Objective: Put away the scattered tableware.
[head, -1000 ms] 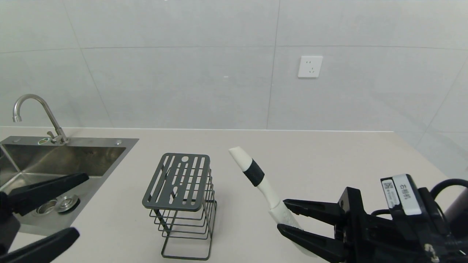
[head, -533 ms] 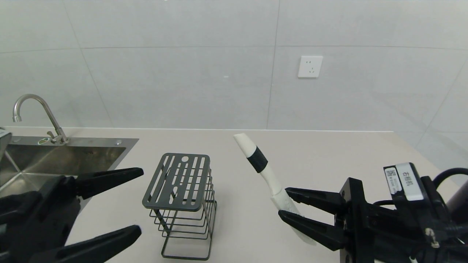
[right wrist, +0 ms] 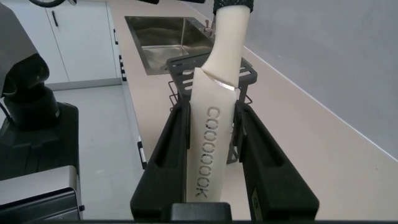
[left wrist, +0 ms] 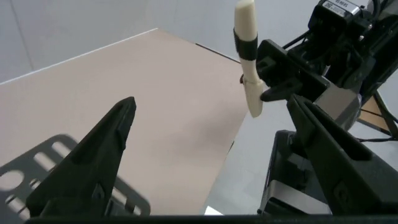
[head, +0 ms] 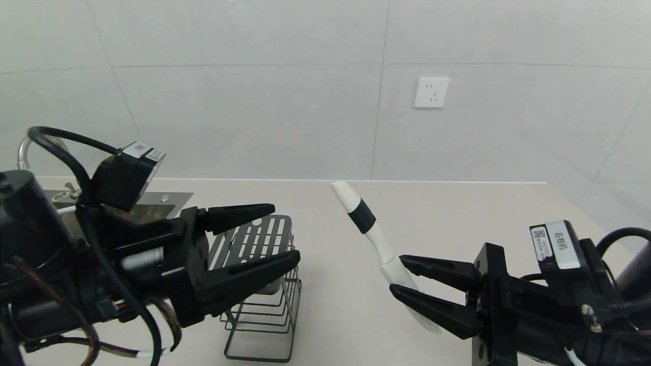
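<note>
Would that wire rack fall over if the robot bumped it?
Maybe. The wire rack is mostly thin open wire, so it is probably light and would slide or tip easily. Its solid slotted plate sits on top, so a high push might topple it.

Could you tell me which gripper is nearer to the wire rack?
Left. The left gripper hovers open at the wire rack; the right gripper, holding the white knife, stands apart.

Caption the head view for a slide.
Right gripper holds a white knife by its blade beside a wire rack.
</note>
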You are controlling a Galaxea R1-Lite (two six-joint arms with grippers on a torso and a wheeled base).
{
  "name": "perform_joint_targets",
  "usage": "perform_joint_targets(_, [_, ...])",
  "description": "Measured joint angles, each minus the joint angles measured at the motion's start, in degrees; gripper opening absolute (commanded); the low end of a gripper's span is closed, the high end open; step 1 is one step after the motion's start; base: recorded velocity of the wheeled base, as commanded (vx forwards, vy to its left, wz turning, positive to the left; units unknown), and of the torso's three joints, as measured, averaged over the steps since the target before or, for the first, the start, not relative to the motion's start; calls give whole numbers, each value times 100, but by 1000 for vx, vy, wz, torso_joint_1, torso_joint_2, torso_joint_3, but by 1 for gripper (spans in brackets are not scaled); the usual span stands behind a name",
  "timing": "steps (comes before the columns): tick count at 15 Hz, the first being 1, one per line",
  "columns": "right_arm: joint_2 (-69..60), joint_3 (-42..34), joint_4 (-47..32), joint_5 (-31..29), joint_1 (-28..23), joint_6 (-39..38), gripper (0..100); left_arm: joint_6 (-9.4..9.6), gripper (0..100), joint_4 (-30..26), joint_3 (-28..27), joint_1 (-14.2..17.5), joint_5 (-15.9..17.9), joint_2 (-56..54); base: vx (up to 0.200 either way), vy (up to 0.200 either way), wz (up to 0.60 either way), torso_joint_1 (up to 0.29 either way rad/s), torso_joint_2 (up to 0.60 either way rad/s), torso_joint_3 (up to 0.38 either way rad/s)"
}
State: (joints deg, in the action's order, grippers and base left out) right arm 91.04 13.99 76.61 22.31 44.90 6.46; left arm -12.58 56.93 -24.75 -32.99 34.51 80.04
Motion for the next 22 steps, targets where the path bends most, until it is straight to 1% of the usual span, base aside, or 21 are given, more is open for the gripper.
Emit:
perform_joint_targets(1, [0,-7,35,0,-13,0,0,-20,100,165,-46,-57,-38,157,0,0,0,0,0,0])
perform_joint_targets(3, [5,-17,63,0,-24,0,0,-46,100,306,-91,-144,-46,374,0,0,0,0,0,0])
perform_joint_targets(5, [6,-13,69,0,-28,2,0,-52,100,499,-149,-328,-50,542,0,0,0,0,0,0])
perform_joint_targets(7, [11,-9,79,-1,-46,2,0,-59,100,864,-234,-511,-60,747,0,0,0,0,0,0])
perform_joint_targets(9, [11,-28,79,0,-91,2,0,-69,100,1368,-341,-656,-165,1028,0,0,0,0,0,0])
perform_joint_targets(10, [2,-17,115,-1,-102,2,0,-112,100,1560,-380,-717,-194,1150,0,0,0,0,0,0])
perform_joint_targets(11, [-5,-2,151,-1,-105,0,0,-255,100,1855,-417,-778,-216,1284,0,0,0,0,0,0])
perform_joint_targets(12, [-9,-2,158,0,-105,2,0,-516,100,2044,-444,-859,-260,1397,0,0,0,0,0,0])
perform_joint_targets(13, [-11,17,160,0,-105,0,0,-616,100,2132,-490,-907,-345,1482,0,0,0,0,0,0])
perform_joint_targets(14, [-16,35,160,-1,-107,2,0,-630,100,2160,-535,-937,-405,1557,0,0,0,0,0,0])
perform_joint_targets(17, [-17,166,160,-1,-110,0,0,-641,100,2255,-758,-970,-561,1753,0,0,0,0,0,0])
perform_joint_targets(19, [0,240,156,-1,-113,-4,0,-646,100,2264,-965,-1018,-783,1893,0,0,0,0,0,0])
perform_joint_targets(22, [39,384,154,-1,-171,-4,0,-649,100,2411,-1390,-1143,-961,2136,0,0,0,0,0,0])
